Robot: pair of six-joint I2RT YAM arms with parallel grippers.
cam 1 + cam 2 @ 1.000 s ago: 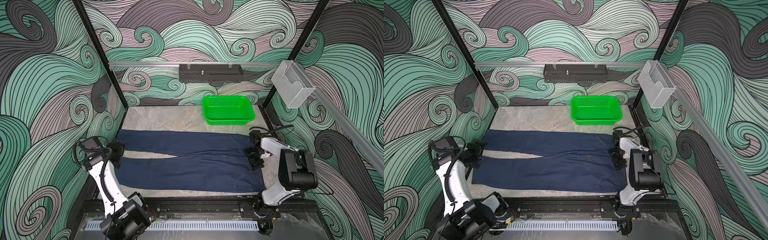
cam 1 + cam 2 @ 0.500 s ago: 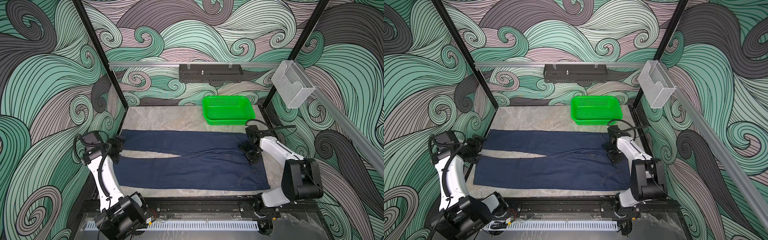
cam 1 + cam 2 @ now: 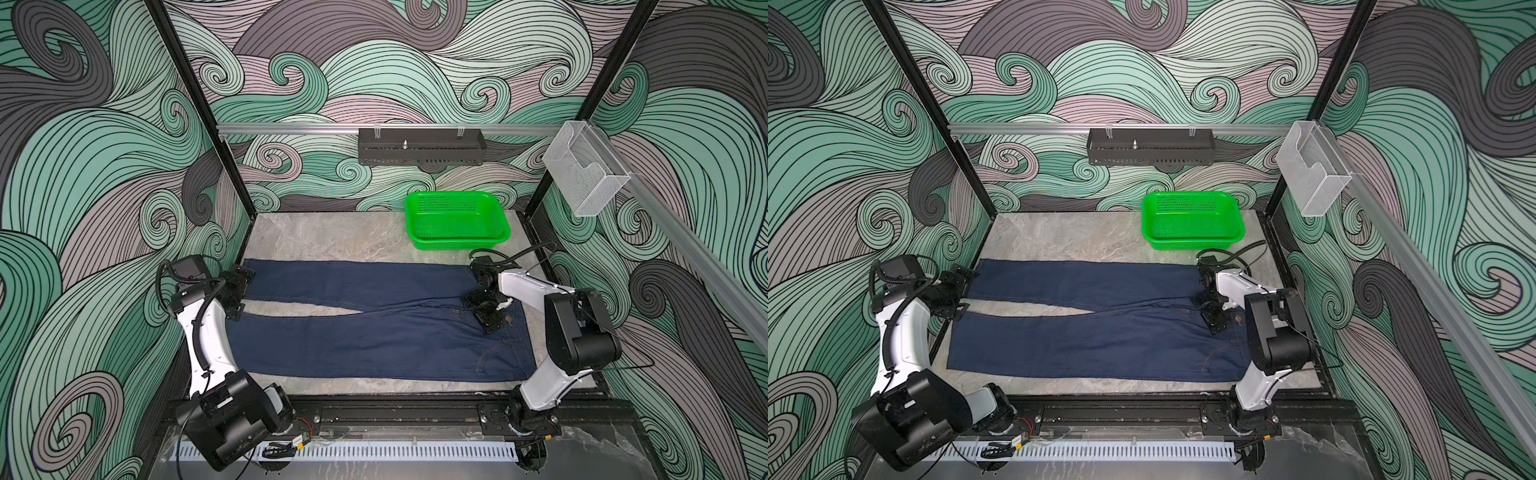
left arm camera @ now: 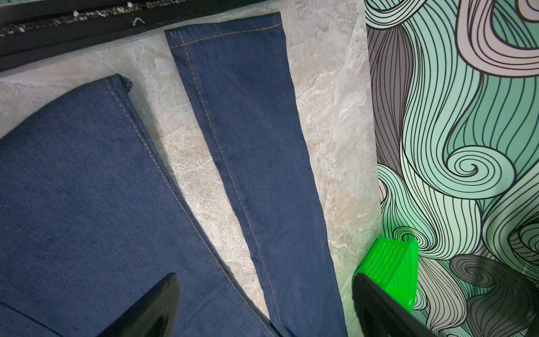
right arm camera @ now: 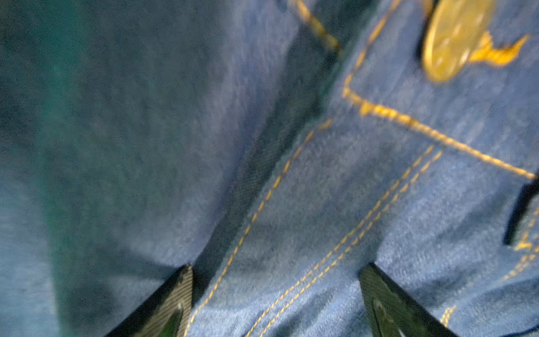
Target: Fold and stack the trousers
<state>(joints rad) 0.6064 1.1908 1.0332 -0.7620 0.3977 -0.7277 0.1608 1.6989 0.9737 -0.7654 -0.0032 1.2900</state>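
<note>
Long dark navy-blue denim trousers (image 3: 374,336) are lying unfolded, hems beside the left pincer (image 3: 240,292), fly beneath the right pincer (image 3: 484,311), both gaping wide, gripping nothing. Grasping is seemingly starting; jaws need closing on cloth.

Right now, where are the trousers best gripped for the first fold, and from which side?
Probably the far leg's hem, from the left end with the left hand, and the waistband, from the right with the right hand: the trousers lie flat, legs splayed leftward, both edges exposed.

Green basket (image 3: 457,242) at table's (image 3: 324,237) far right — black rack (image 3: 422,146), clear bin (image 3: 582,178) hung above.
</note>
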